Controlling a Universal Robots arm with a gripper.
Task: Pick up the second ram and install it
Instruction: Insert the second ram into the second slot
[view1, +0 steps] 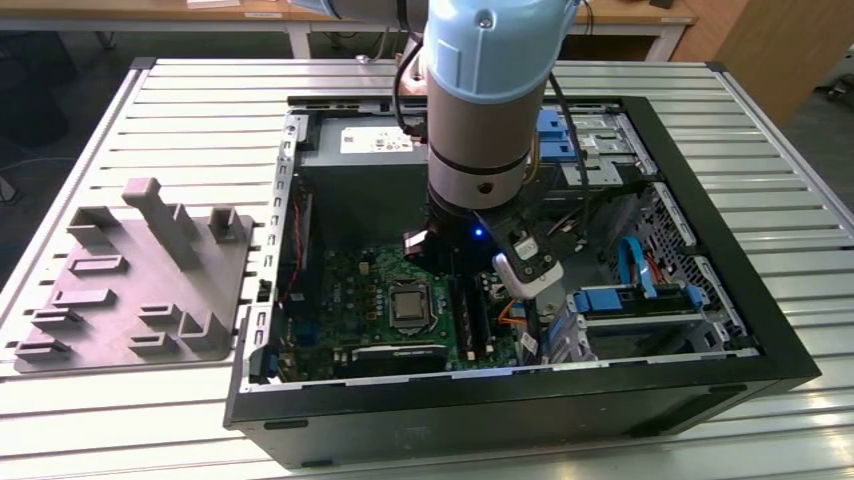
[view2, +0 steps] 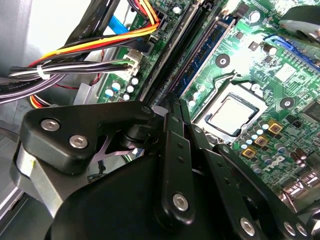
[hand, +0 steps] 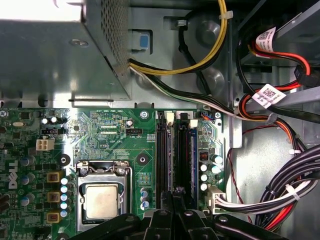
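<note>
The second ram (view2: 207, 47) is a thin dark bluish board with black chips, standing on edge among the black slot rails (hand: 161, 150) of the green motherboard (hand: 110, 130). From above it appears as a narrow bluish strip (hand: 170, 150). My gripper (view2: 175, 107) is low inside the open computer case (view1: 747, 290), right over the slots. Its black fingers are drawn close together at the near end of the stick, with the gripper (hand: 174, 192) astride the line of the slots. The arm's wrist (view1: 481, 190) hides only the far end of the slot area in the exterior view.
The processor socket (hand: 101, 200) lies beside the slots. Bundled cables (hand: 280, 190) and a white connector (view2: 131, 62) crowd the slots' other side. A metal power supply box (hand: 50, 50) sits past the board. A grey fixture (view1: 134, 280) stands outside the case on the slatted table.
</note>
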